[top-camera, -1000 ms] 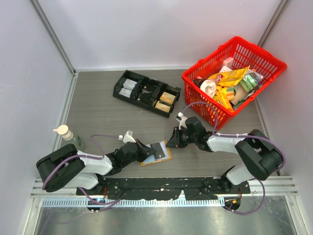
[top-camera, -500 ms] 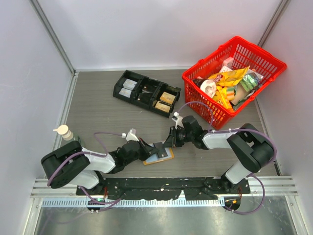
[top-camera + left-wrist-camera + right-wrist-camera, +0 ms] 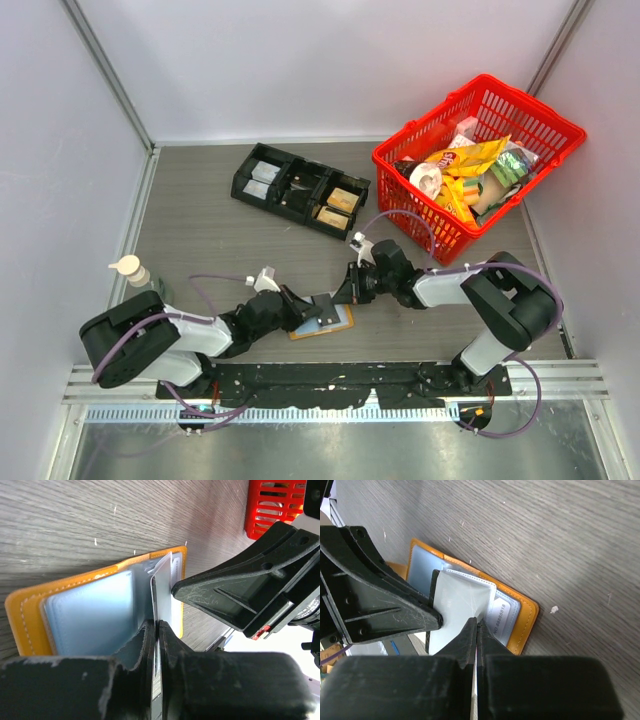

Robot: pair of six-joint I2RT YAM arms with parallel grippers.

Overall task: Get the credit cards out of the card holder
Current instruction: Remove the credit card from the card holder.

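The card holder [image 3: 336,322] lies open on the table in front of the arm bases, tan-orange with pale blue-grey panels [image 3: 90,610]. One pale leaf [image 3: 460,600] with a white credit card [image 3: 163,582] in it stands lifted off the holder. From the left, my left gripper [image 3: 308,306] [image 3: 157,625] is shut on this leaf's edge. Opposite it, my right gripper [image 3: 347,292] [image 3: 477,622] is shut on the leaf's near corner. Another card printed with a number [image 3: 502,620] lies in the flat panel beside the orange rim [image 3: 529,614].
A black compartment tray [image 3: 300,190] sits at the back centre-left. At the back right stands a red basket [image 3: 430,115] full of snack packs, close behind the right arm. A pump bottle [image 3: 130,270] stands at the left edge.
The right gripper has slid left onto the card holder and shut on the leaf. The leaf now stands raised between the two grippers, and the left gripper has stayed at the holder.
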